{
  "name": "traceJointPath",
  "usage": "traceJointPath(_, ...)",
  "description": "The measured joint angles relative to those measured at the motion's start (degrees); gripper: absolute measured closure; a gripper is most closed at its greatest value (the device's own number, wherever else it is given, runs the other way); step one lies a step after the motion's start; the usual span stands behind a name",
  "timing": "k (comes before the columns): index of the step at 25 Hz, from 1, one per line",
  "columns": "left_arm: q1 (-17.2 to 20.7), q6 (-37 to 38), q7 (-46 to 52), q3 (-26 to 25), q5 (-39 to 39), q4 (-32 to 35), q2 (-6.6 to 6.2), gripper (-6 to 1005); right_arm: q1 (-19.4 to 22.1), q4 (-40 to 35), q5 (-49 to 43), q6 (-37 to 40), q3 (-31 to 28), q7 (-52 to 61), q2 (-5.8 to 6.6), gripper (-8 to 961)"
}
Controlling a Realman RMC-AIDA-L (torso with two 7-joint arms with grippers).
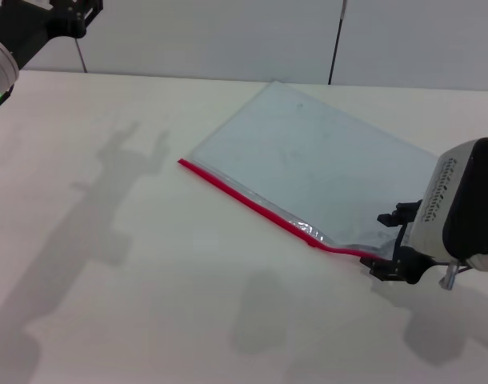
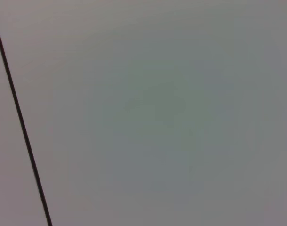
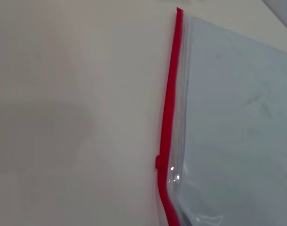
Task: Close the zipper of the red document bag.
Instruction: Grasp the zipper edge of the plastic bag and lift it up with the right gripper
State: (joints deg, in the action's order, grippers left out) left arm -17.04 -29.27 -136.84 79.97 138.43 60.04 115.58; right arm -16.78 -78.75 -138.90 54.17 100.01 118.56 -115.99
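Note:
The red document bag [image 1: 316, 160] lies flat on the white table, a translucent blue-grey pouch turned diagonally. The zipper [image 1: 244, 198] is the bright red strip along its near long edge, also in the right wrist view as zipper [image 3: 169, 94] beside the bag [image 3: 237, 122]. A small slider [image 1: 312, 238] sits partway along, toward the right end; it shows as the slider [image 3: 158, 162]. Past it the strip bulges and wrinkles. My right gripper [image 1: 386, 246] is open at the strip's right end, one finger on each side of the bag's corner. My left gripper [image 1: 74, 16] is raised at the far left.
The white table [image 1: 148, 304] spreads bare to the left and front of the bag, crossed by arm shadows. A pale wall with a dark vertical seam [image 1: 336, 40] stands behind. The left wrist view shows only wall and a dark seam [image 2: 21, 122].

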Motion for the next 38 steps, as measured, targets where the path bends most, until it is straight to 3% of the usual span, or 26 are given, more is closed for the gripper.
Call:
traceJointPath(18,0.4,0.0,0.1,0.0,0.0,1.2,0.0,414,-3.8,6.2,-0.1,-2.7,-1.1,0.3,0.08,257)
traceJointPath(21,0.4,0.0,0.1,0.0,0.0,1.2,0.01,414,-3.9,6.7,-0.1,-3.1,-1.1,0.3,0.07,350)
traceJointPath(32,0.4,0.0,0.0,0.2,0.0,1.2,0.09,413,-5.4,8.7,0.4,-2.6,-2.0,0.4,0.06,414)
traceJointPath(38,0.3,0.0,0.0,0.2,0.0,0.9,0.09,413,-5.9,8.6,0.6,-1.8,-2.6,0.7,0.06,684)
